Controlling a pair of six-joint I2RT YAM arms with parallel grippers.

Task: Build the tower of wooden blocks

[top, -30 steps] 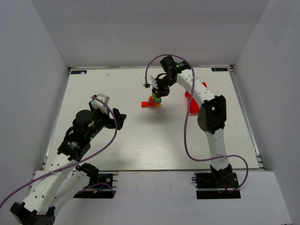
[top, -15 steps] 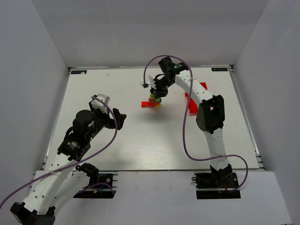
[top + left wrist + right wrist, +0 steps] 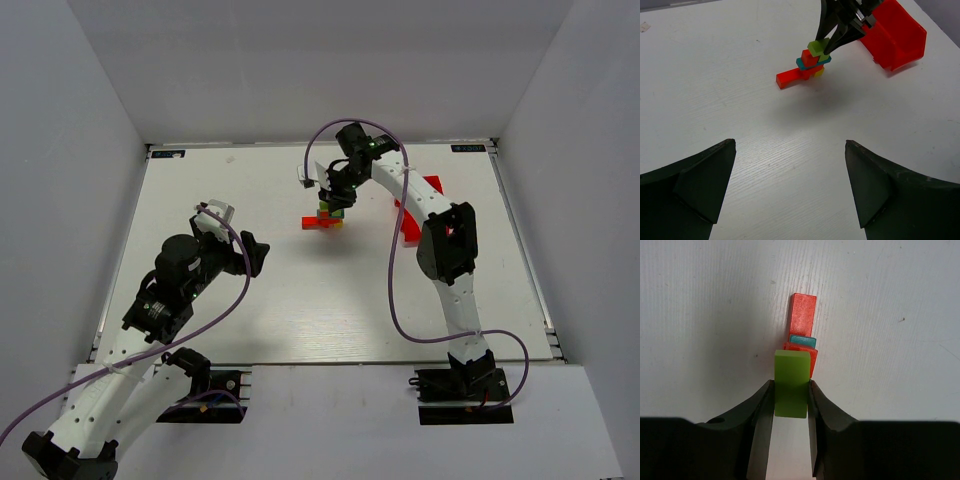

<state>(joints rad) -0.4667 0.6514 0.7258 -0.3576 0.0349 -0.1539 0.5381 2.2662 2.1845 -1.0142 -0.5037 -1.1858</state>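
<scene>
The wood block tower stands mid-table at the back: a long red bar at the bottom, with yellow, teal and a red cube stacked on it. From straight above, the tower shows its red and teal pieces. My right gripper is shut on a lime green block and holds it right over the red cube; I cannot tell whether they touch. The right gripper hangs above the stack. My left gripper is open and holds nothing, well short of the tower.
A red plastic bin lies just right of the tower, under the right arm, and shows at the top right as the red bin. The left arm rests over the table's left half.
The right gripper with the lime green block has edged slightly to the left and down over the tower. The left arm has not moved.
</scene>
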